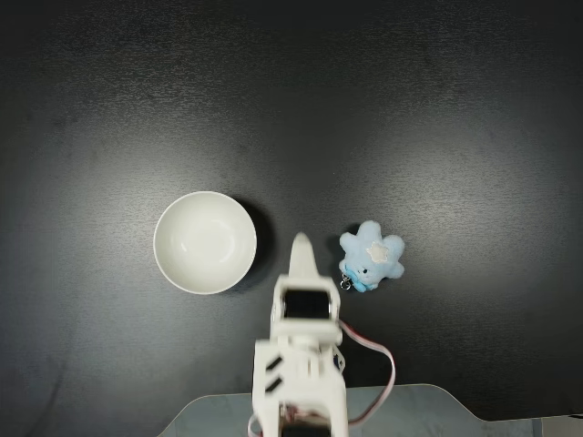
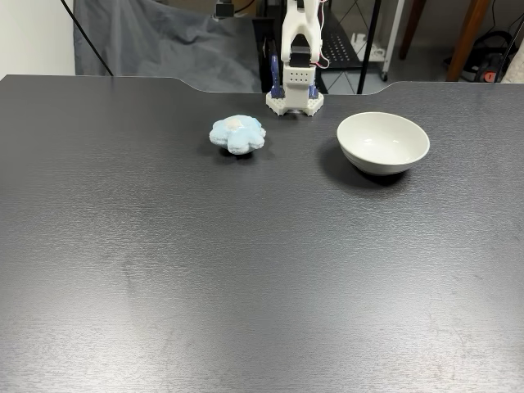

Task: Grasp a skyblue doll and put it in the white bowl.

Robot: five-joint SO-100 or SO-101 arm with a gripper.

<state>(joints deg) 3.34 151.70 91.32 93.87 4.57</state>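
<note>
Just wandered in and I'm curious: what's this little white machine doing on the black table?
The small white robot arm holds nothing right now. Its gripper points out between a fluffy sky-blue plush doll and an empty glossy white bowl, touching neither. The doll lies on the dark table, apart from the bowl, so no pickup has started.

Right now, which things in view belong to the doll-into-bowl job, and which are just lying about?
Belongs to the job:
- skyblue doll, lying on the table, not grasped
- white bowl, holding nothing
- gripper, between the two, holding nothing

Just lying about:
- black table
- grey cloth behind the table
- furniture legs and cables at the back
</note>
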